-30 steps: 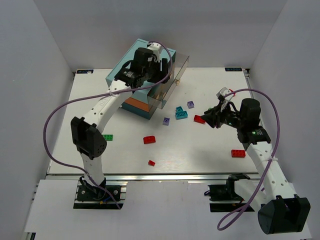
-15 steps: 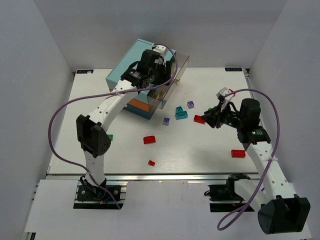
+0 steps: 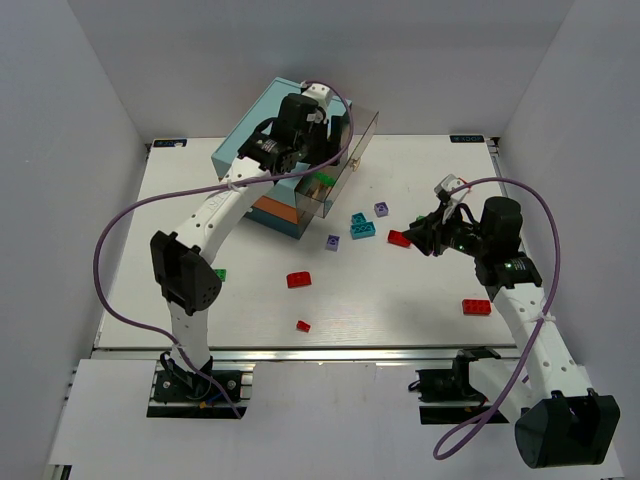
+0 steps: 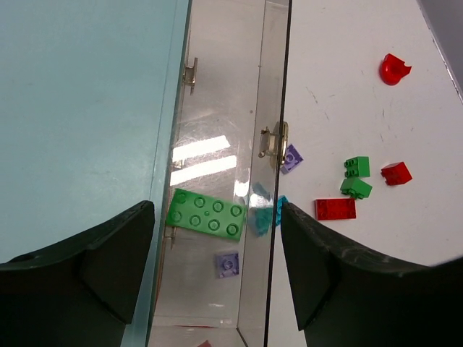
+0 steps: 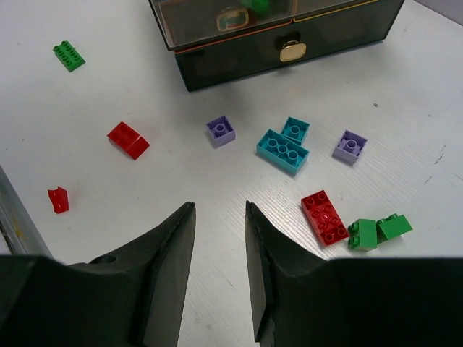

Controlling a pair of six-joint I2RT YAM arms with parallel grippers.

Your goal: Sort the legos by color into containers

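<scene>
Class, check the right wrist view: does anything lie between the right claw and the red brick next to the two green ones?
Nothing visible does. The red brick lies on bare table beside the open right claw; the green bricks sit just to its right.

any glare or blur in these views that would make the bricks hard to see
Left wrist: two bright glare streaks on the clear drawer, but the green brick just below them is sharp; the teal brick seen through the drawer wall looks smeared; the fingers are dark and soft. Right wrist: even light, red brick crisp, only the near fingers blurred. Top external: flat, even light, no blur.
</scene>
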